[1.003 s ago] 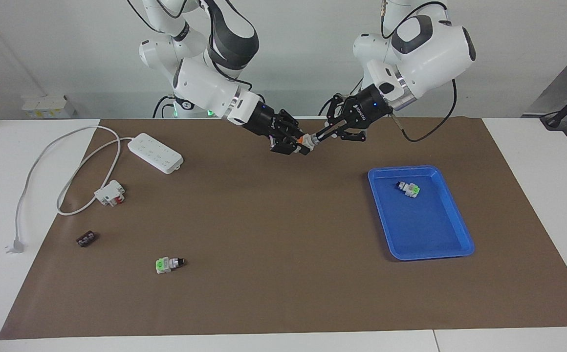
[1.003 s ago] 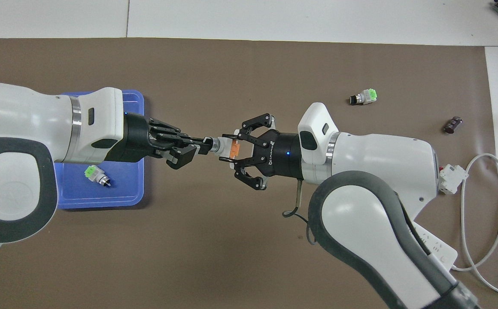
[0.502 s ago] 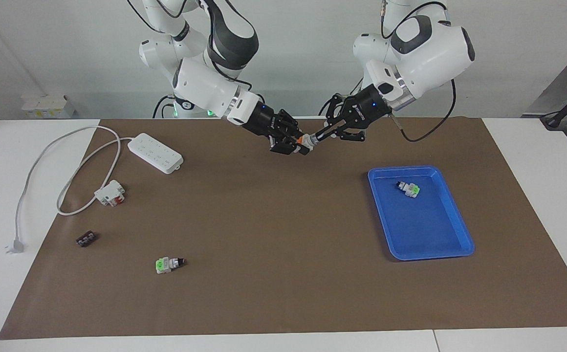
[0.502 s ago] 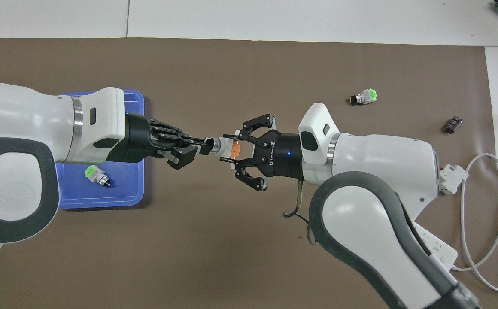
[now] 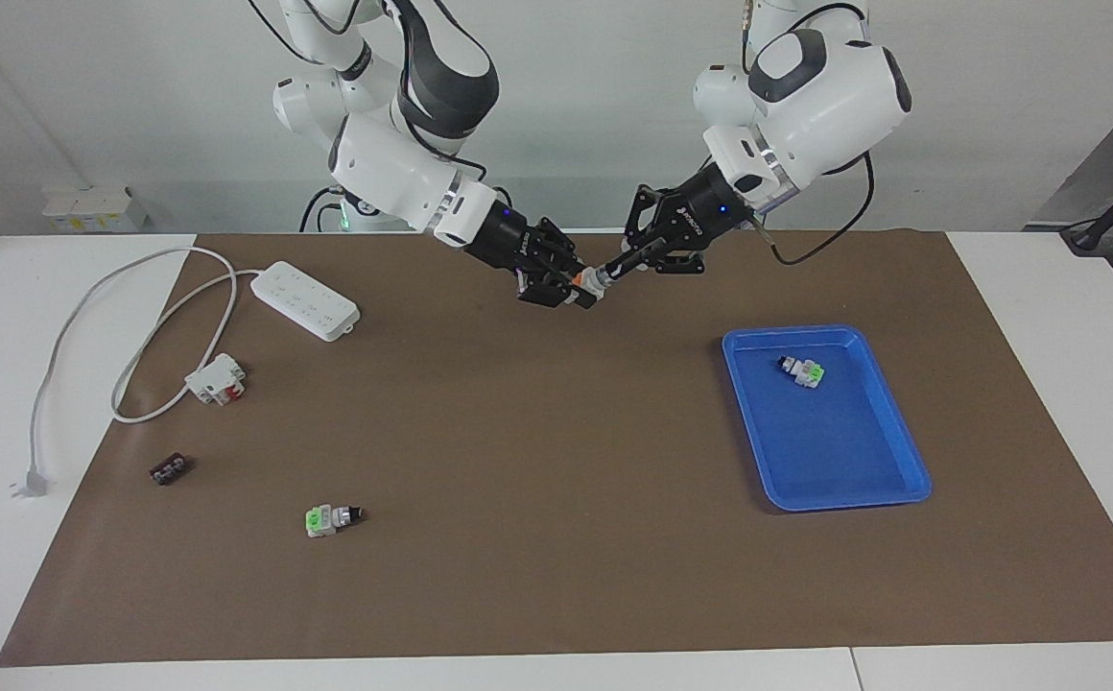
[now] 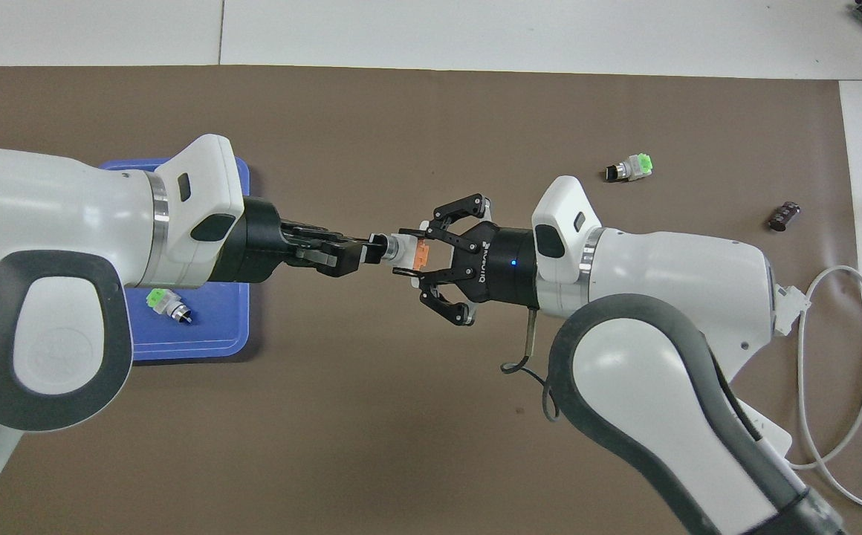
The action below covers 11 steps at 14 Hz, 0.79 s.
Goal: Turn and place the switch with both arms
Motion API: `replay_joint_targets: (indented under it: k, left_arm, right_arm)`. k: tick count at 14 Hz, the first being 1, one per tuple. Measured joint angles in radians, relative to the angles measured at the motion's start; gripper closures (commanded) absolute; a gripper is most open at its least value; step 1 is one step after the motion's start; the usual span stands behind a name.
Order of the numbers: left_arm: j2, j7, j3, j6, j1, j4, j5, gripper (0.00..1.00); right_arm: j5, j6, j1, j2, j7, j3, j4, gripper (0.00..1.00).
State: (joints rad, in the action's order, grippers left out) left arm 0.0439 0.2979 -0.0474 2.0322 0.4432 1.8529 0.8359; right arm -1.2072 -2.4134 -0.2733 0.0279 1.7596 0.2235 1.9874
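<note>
I held the switch (image 5: 591,280) up over the mat (image 5: 537,461), between my two grippers. My right gripper (image 5: 571,289) was clamped on its orange end; my left gripper (image 5: 608,273) was pinched tight on its black knob tip. Nothing else touched it.

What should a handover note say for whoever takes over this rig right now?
Left claw: shut on the switch's knob end.
Right claw: shut on the orange-ended switch, held in the air between both claws over the brown mat.
Blue tray, toward the left arm's end: one green-ended switch already inside.
Another green-ended switch lies on the mat toward the right arm's end.
Left: finish turning, place the held switch.
</note>
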Motion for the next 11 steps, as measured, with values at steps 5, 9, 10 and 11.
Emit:
replay_joint_targets:
  k: [5, 9, 10, 11]
  left_arm:
    - [0.000, -0.205, 0.000, 0.002, 0.002, 0.001, 0.000, 1.00]
    - [0.000, -0.432, 0.000, 0.015, 0.012, 0.002, -0.014, 1.00]
    - [0.001, -0.478, 0.001, 0.016, 0.014, 0.002, -0.030, 1.00]
    - [0.001, -0.535, 0.001, 0.016, 0.019, 0.002, -0.045, 1.00]
  right_arm:
    - [0.005, 0.000, 0.000, -0.001, 0.000, 0.000, 0.002, 1.00]
    - [0.012, -0.001, 0.002, -0.001, 0.000, 0.000, 0.004, 1.00]
    - [0.012, -0.001, 0.001, -0.001, 0.000, 0.001, 0.006, 1.00]
    - [0.013, -0.001, 0.001, -0.001, 0.000, 0.002, 0.009, 1.00]
